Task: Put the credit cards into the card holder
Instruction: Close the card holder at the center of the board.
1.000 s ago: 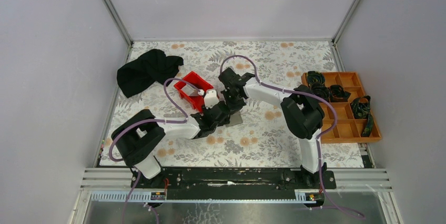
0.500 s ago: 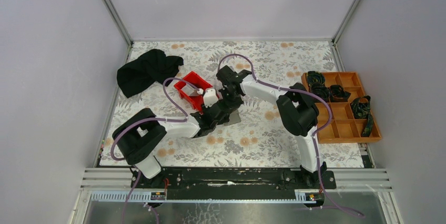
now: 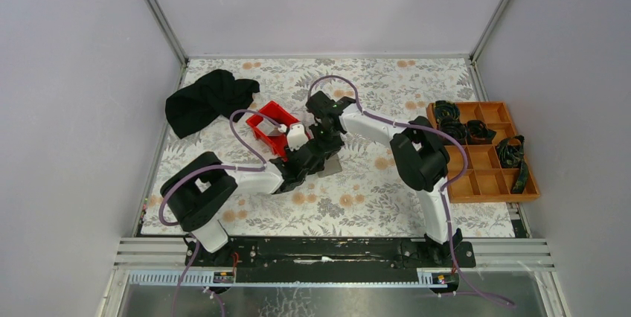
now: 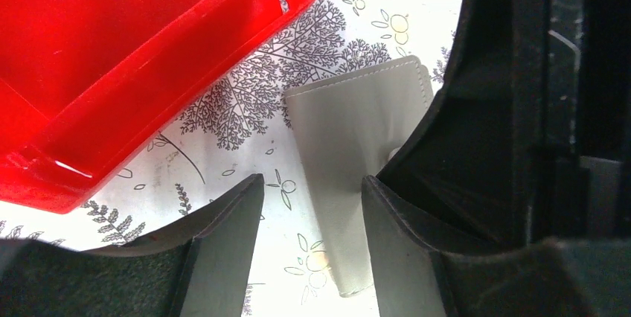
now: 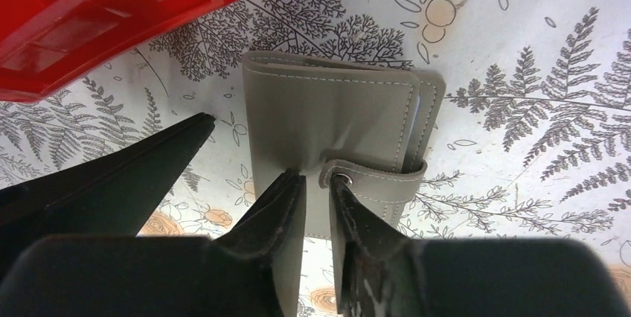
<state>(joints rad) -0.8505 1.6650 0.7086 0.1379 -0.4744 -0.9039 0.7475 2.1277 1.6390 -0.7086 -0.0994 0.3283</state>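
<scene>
The grey card holder (image 5: 327,112) lies folded on the flowered table, its snap strap (image 5: 376,181) fastened over the right edge. My right gripper (image 5: 316,181) stands over the holder, open only a narrow slit. One fingertip (image 5: 341,183) touches the strap's snap, and nothing is held. My left gripper (image 4: 309,190) is open beside it, and the holder's long side (image 4: 350,131) lies between its fingers. In the top view both grippers (image 3: 321,155) (image 3: 326,141) crowd over the holder (image 3: 332,167). The credit cards are hidden from view.
A red plastic bin (image 3: 273,126) sits just left of the holder, close to both wrists (image 4: 111,49). A black cloth (image 3: 208,100) lies at the back left. An orange compartment tray (image 3: 495,181) with dark items stands at the right edge.
The right gripper's jaws have parted a little from shut. The right arm has shifted slightly left over the holder. The left gripper has stayed in place.
</scene>
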